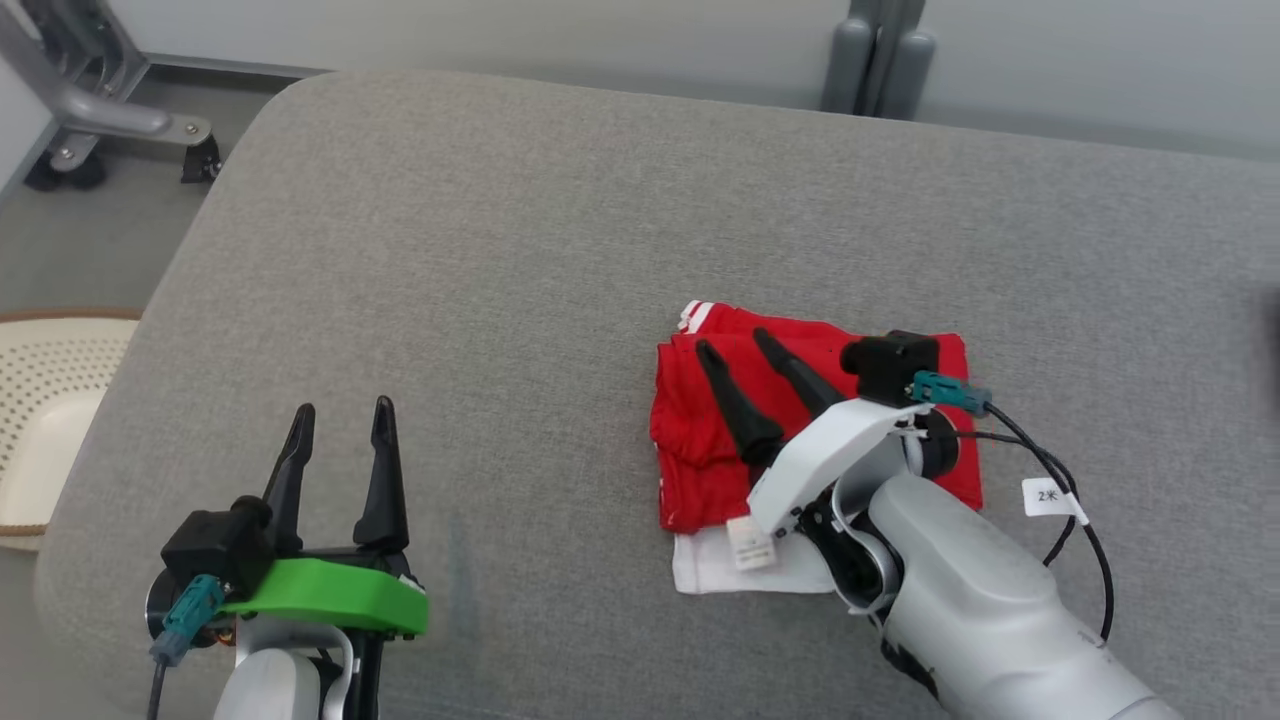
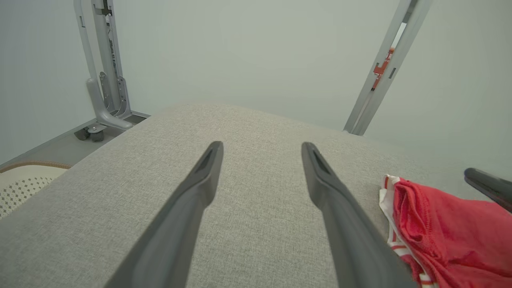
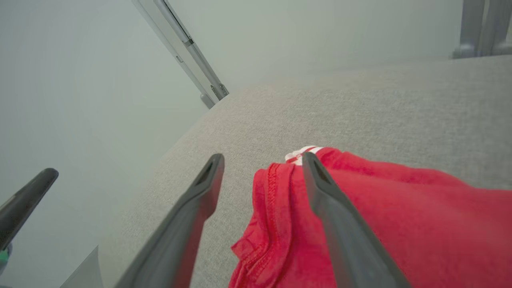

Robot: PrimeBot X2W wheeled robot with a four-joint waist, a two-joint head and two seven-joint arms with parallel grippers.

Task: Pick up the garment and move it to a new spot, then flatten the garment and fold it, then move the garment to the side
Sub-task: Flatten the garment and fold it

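The garment [image 1: 690, 450] lies as a compact red fold on the right part of the grey tabletop [image 1: 500, 250], with a white layer [image 1: 710, 570] and its label [image 1: 750, 545] poking out at the near edge. I judge the folding done, which makes the move to the side the step in hand. To do it well I should take the whole stack, not just the top ply. That means bringing my right hand [image 1: 732, 341] down at one edge, slipping a finger under every layer, the white one included, and closing firmly. Then I should carry it low and level so the fold does not fall open (a drag across this rough cloth would likely rumple the bottom layer). My right hand is spread wide and holds nothing. It is over the garment's left part, fingers pointing toward the far hem, and the tips are clear above the fabric. My left hand [image 1: 344, 406] is equally wide open and empty, above bare tabletop well apart from the garment.
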